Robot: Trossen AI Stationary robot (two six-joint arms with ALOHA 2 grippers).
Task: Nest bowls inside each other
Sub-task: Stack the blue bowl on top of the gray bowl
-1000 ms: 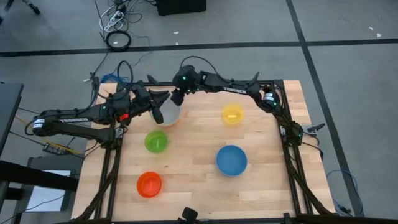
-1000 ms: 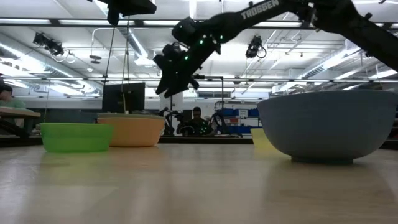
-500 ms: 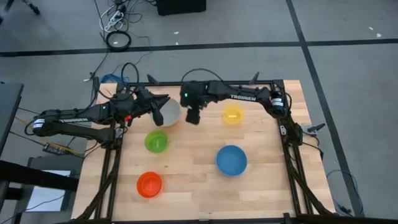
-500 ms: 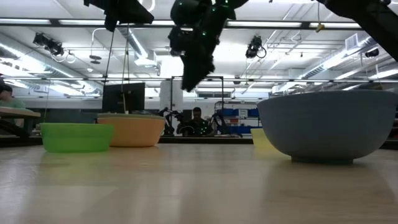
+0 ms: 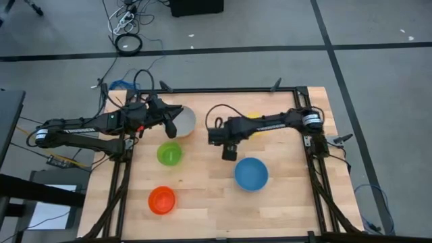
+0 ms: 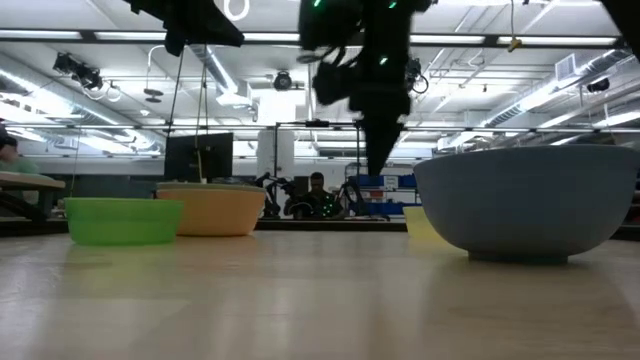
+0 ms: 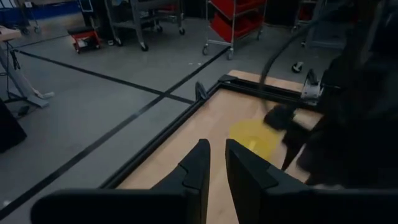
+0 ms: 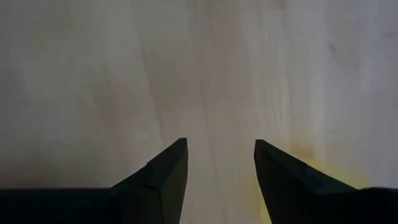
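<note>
The right gripper (image 5: 229, 154) hangs over bare wood near the middle of the table (image 5: 202, 202), its two fingers (image 8: 163, 171) spread apart with nothing between them, pointing straight down. Just beside it, toward the near right, sits the blue bowl (image 5: 251, 173); behind its arm, mostly covered by it, lies the yellow bowl (image 5: 254, 116). The green bowl (image 5: 169, 154) rests to its left, and the red-orange bowl (image 5: 162, 200) stands alone near the front left corner.

The left gripper (image 5: 170, 123) is at the back left, with the grey bowl (image 5: 185, 120) on the table well below it. Its fingers (image 7: 198, 163) stand close together, but the bowl sits level beneath them, and the wrist view does not show the rim between them, so it is not gripped.

No bowl is nested yet in these views. If the blue bowl is the next pick, the right gripper should move over its nearest edge, come down with one finger inside and one outside the wall, and close only once the rim sits deep between the pads. A shallow pinch would likely let the smooth plastic slip or tip. Lifting straight up first would keep it from scraping the wood.
</note>
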